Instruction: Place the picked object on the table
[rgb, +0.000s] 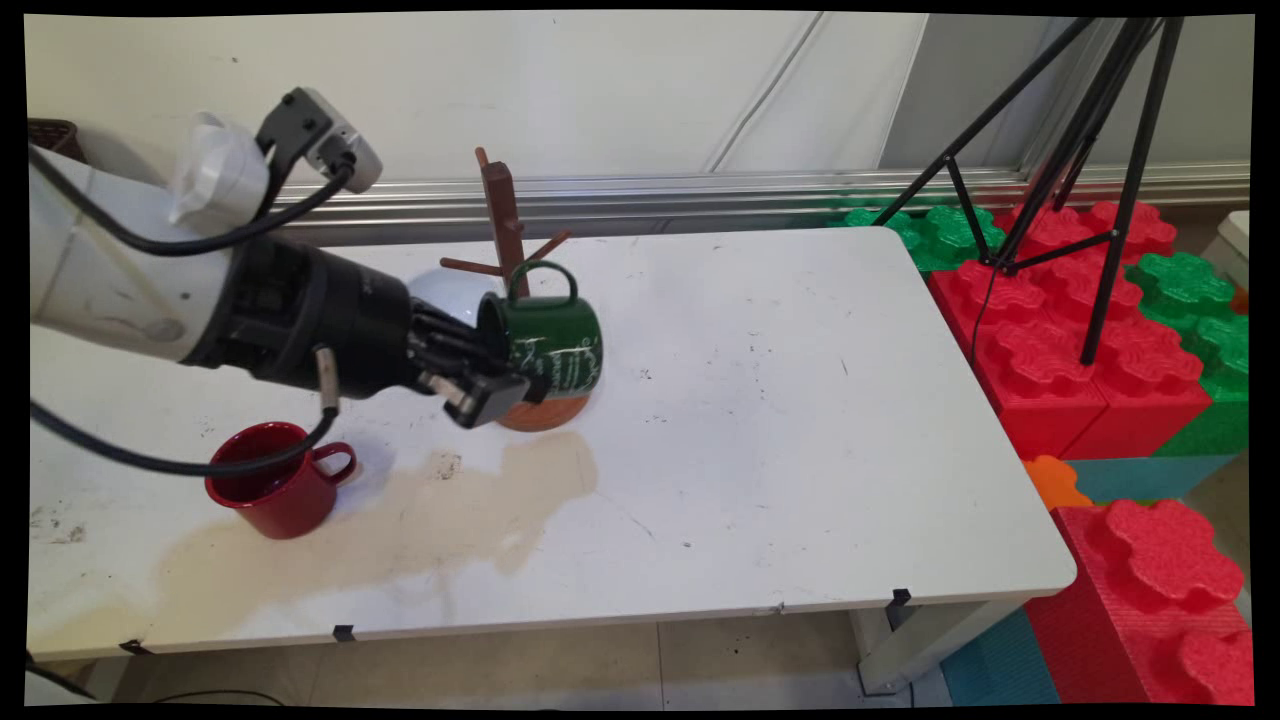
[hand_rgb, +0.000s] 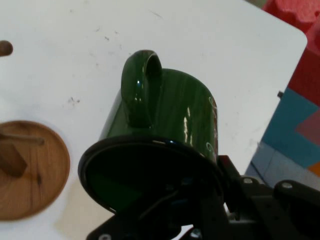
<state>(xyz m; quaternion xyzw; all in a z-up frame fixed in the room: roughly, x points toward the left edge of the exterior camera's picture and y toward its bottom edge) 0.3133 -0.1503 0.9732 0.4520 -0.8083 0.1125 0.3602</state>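
My gripper (rgb: 500, 375) is shut on the rim of a green mug (rgb: 550, 345), which it holds on its side above the table with the handle up. In the hand view the green mug (hand_rgb: 170, 125) fills the middle, its dark opening toward the camera and one finger (hand_rgb: 225, 175) against its rim. Right behind the mug stands a brown wooden mug tree (rgb: 505, 225) with pegs, on a round wooden base (rgb: 548, 412); that base (hand_rgb: 30, 175) shows at the left of the hand view. A red mug (rgb: 280, 480) stands upright on the table at the left, under the arm.
A white bowl-like thing (rgb: 445, 292) lies partly hidden behind the gripper. The arm's tan shadow falls across the table's near left. Beyond the white table's right edge (rgb: 1000, 400) stand red and green foam blocks (rgb: 1080, 340) and a black tripod (rgb: 1090, 150).
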